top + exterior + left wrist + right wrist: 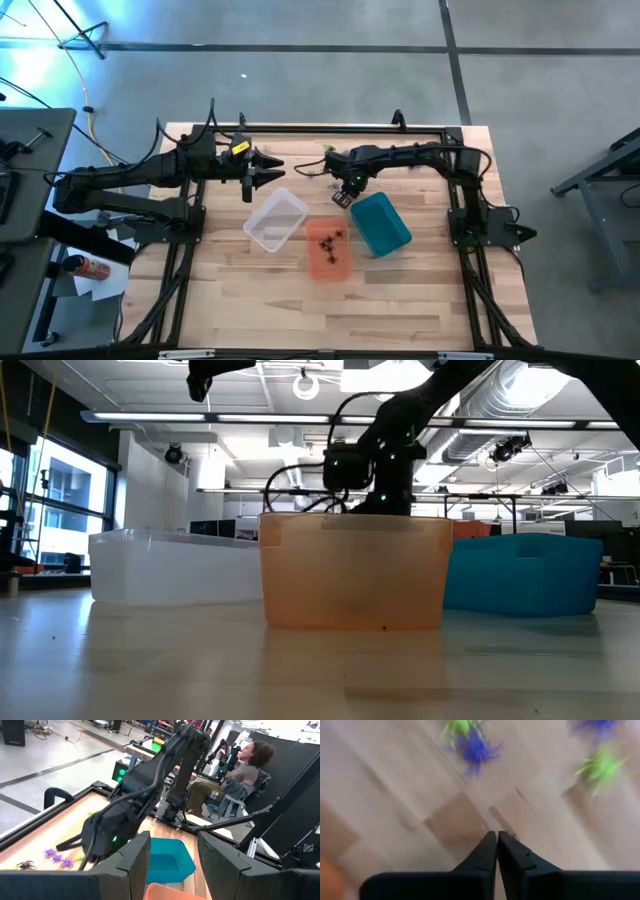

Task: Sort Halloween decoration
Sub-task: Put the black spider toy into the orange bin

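Note:
Small spiky decorations lie loose on the wood at the table's far middle (318, 160). In the right wrist view a purple one (477, 750) and green ones (602, 767) show, blurred. Several black ones lie in the orange bin (328, 238). My right gripper (345, 192) is shut, with nothing showing between its fingers (497, 845). It hangs over bare wood between the loose decorations and the teal bin (380, 224). My left gripper (264, 168) is open and empty, above the table just beyond the clear bin (277, 220). Its open fingers also show in the left wrist view (172, 865).
The clear, orange (352, 570) and teal (520, 572) bins stand side by side at the table's middle. A black frame rail (330, 128) runs along the far edge. A person (240, 770) sits beyond the table's right side. Bare wood lies toward the near edge (330, 320).

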`<action>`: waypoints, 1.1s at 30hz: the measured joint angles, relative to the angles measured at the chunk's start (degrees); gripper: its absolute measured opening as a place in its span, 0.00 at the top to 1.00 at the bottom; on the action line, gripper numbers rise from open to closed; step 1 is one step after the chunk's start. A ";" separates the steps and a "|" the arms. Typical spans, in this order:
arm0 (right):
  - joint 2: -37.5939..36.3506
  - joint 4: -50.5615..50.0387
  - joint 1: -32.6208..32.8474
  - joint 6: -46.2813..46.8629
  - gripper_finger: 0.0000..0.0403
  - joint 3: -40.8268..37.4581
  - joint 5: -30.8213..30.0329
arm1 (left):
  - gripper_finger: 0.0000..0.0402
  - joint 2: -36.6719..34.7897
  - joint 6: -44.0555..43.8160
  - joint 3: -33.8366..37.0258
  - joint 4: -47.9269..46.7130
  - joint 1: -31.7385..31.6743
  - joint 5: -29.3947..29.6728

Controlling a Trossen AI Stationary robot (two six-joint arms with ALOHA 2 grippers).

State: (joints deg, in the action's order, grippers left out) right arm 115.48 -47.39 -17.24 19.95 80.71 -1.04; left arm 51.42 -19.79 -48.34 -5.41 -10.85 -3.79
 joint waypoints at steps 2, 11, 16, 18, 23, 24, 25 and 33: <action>-2.77 0.87 -0.02 -1.42 0.99 0.24 0.00 | 0.62 0.00 0.00 0.00 0.02 0.00 0.02; -14.41 3.52 -0.50 -5.72 1.00 0.31 3.79 | 0.62 0.02 -0.04 0.00 0.01 0.00 0.19; -23.29 11.36 1.56 -11.46 1.00 -0.76 10.75 | 0.62 0.02 -0.04 0.00 0.02 0.00 0.26; -27.84 16.46 2.96 -12.36 1.00 -3.82 13.67 | 0.62 0.02 -0.02 0.00 0.04 0.00 0.26; -41.64 29.97 6.01 -7.07 1.00 -15.80 14.75 | 0.62 0.02 1.39 0.00 0.07 0.00 0.24; -44.34 34.67 6.92 -5.35 1.00 -18.73 14.77 | 0.62 0.02 2.27 0.00 0.13 0.00 0.24; -46.95 39.99 7.86 -3.88 1.00 -21.71 14.82 | 0.62 0.02 2.84 0.00 0.16 0.00 0.24; -56.99 79.25 15.26 -8.60 1.00 -38.82 10.29 | 0.62 0.05 5.49 0.00 1.76 0.01 0.22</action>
State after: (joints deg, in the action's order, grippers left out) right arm 58.48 31.86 -1.98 11.36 41.89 9.25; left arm 51.47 -14.31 -48.34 -3.64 -10.84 -3.57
